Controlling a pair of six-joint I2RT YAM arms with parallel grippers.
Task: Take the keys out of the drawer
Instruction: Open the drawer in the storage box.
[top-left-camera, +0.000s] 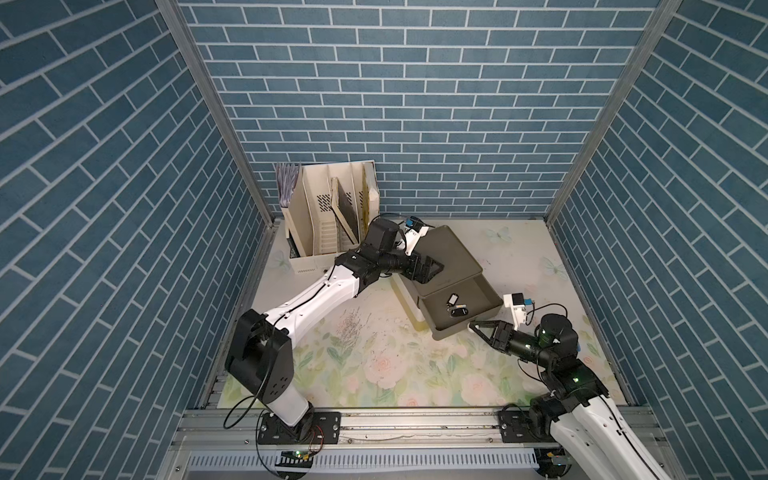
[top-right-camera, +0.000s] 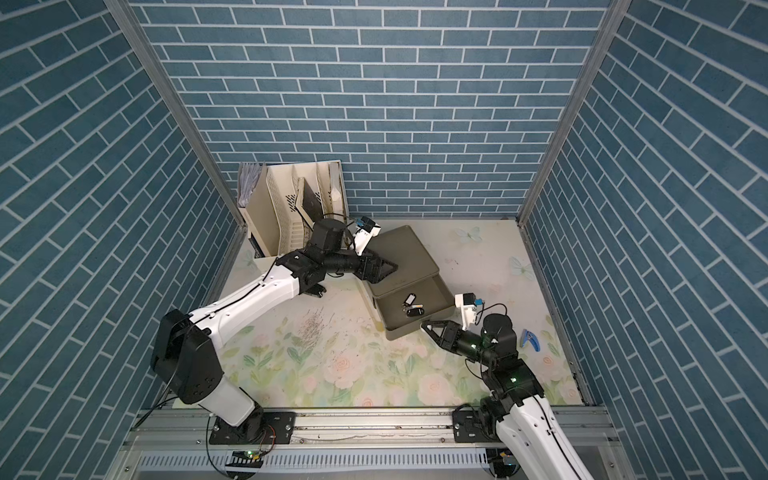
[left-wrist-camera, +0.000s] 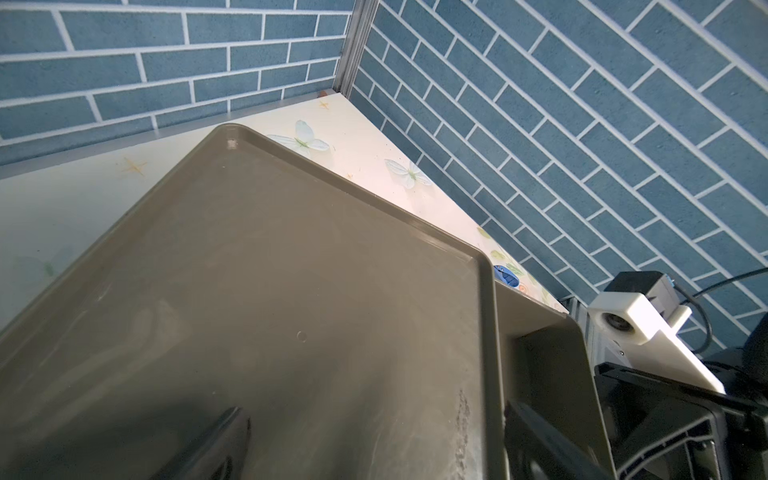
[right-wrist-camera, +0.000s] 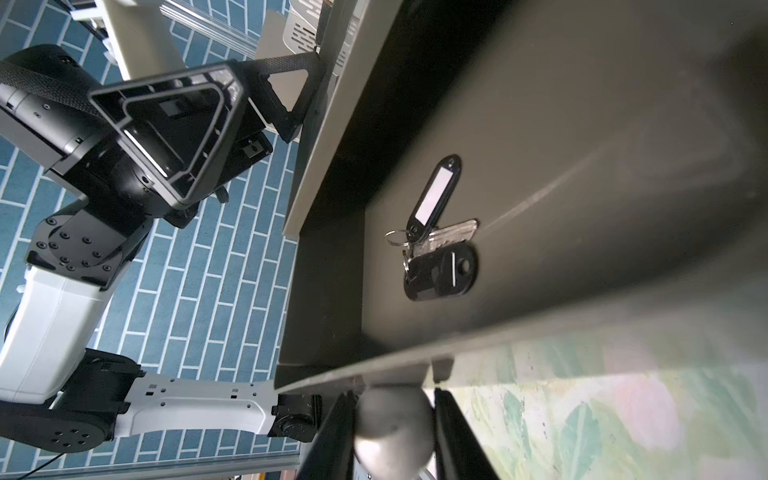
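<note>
The olive drawer (top-left-camera: 478, 289) (top-right-camera: 434, 291) (right-wrist-camera: 582, 166) stands pulled out of its cabinet (top-left-camera: 451, 253) (left-wrist-camera: 291, 291). On its floor lie the keys (top-left-camera: 455, 306) (top-right-camera: 411, 306) (right-wrist-camera: 440, 237): a silver key, a black fob and a black tag with a white label on one ring. My right gripper (top-left-camera: 472, 324) (top-right-camera: 424, 325) (right-wrist-camera: 395, 399) is shut on the round grey drawer knob (right-wrist-camera: 392, 428) at the drawer's front. My left gripper (top-left-camera: 430, 270) (top-right-camera: 384, 268) (left-wrist-camera: 374, 409) is open at the cabinet's left side, its fingers spread over the top, holding nothing.
A beige file organizer (top-left-camera: 328, 212) (top-right-camera: 291, 199) stands at the back left, just behind my left arm. A small blue object (top-right-camera: 532, 338) (left-wrist-camera: 505, 276) lies on the floral table near the right wall. Blue brick walls close in three sides.
</note>
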